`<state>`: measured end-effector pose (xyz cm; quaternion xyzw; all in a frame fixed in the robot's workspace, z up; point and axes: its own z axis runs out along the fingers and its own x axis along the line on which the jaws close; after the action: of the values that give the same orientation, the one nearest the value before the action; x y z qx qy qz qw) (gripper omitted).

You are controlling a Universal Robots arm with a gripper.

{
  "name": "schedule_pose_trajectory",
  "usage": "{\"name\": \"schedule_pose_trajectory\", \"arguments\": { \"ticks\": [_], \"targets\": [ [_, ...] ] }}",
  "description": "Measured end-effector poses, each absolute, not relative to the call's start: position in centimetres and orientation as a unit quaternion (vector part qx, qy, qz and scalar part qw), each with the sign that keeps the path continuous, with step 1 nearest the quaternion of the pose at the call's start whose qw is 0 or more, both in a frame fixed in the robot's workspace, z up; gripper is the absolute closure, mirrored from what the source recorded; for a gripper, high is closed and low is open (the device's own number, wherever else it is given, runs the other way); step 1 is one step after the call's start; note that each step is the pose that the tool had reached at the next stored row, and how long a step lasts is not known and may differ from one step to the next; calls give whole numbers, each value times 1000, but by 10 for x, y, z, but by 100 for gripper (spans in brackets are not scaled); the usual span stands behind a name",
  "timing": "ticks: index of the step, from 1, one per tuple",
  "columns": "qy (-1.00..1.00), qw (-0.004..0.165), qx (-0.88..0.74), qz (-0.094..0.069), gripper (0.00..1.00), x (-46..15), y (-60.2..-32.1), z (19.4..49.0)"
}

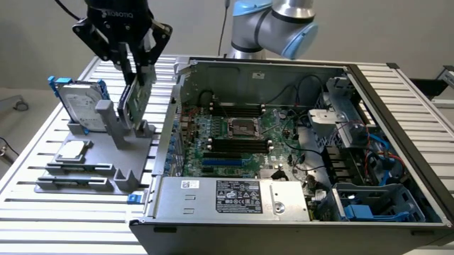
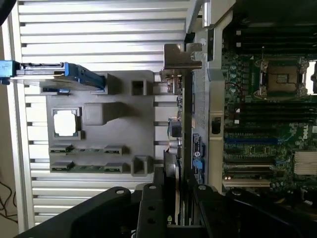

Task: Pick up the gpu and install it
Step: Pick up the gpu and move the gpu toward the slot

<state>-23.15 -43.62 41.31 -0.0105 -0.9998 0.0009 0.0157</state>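
One end effector [image 1: 139, 74] grips the gpu [image 1: 133, 103] near the gray fixture [image 1: 99, 155].

The gpu [image 1: 135, 103] is green, the gripper [image 1: 140, 76] black, the hard drive [image 1: 76, 102] silver with blue rails, the holder [image 1: 106, 159] grey.

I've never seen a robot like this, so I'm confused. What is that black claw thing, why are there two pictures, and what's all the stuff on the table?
It's a robot arm with a gripper, a claw with two fingers. One picture comes from a camera standing off the arm. The other comes from a camera on the robot's wrist. On the slatted table sits a grey holder with a hard drive with blue rails and a small square chip. Beside it is an open computer. The gripper pinches the top of the gpu, a thin green card whose lower end is in the air near the holder.
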Motion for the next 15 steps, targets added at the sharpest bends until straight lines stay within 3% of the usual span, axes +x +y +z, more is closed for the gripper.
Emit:
{"name": "schedule_pose_trajectory", "arguments": {
  "ticks": [8, 15],
  "targets": [
    [-1000, 24, -10, -1, 73, -195, -437, 445],
    [-999, 32, -11, -1, 73, -163, -438, 446]
  ]
}}
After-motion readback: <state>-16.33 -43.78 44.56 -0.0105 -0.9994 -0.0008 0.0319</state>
